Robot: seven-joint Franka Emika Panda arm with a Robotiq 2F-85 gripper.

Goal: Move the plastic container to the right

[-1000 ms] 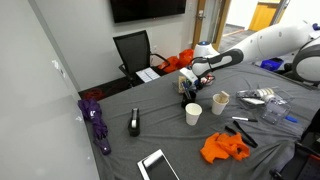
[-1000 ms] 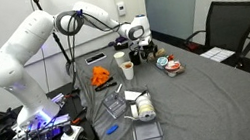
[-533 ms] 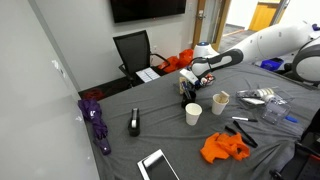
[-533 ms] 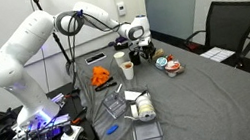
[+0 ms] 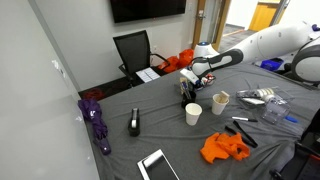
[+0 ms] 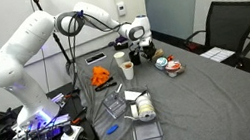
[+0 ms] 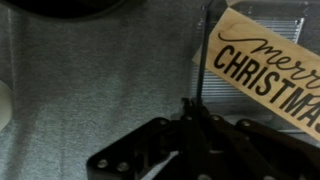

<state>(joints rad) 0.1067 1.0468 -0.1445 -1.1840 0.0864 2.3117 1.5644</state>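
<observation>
This is an office meeting room. A long grey table (image 5: pixel 160 125) fills it, a black swivel office chair (image 5: pixel 132 50) stands at the table's far end, and a dark wall-mounted screen (image 5: pixel 147 8) hangs beyond that end.

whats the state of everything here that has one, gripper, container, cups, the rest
gripper: looks shut, thin wall of the plastic container in it, low over the table
plastic container: sitting on the table, gripped by its wall
paper cups: upright, tops open
umbrella: folded, lying flat
orange cloth: crumpled
wall screen: dark
</observation>
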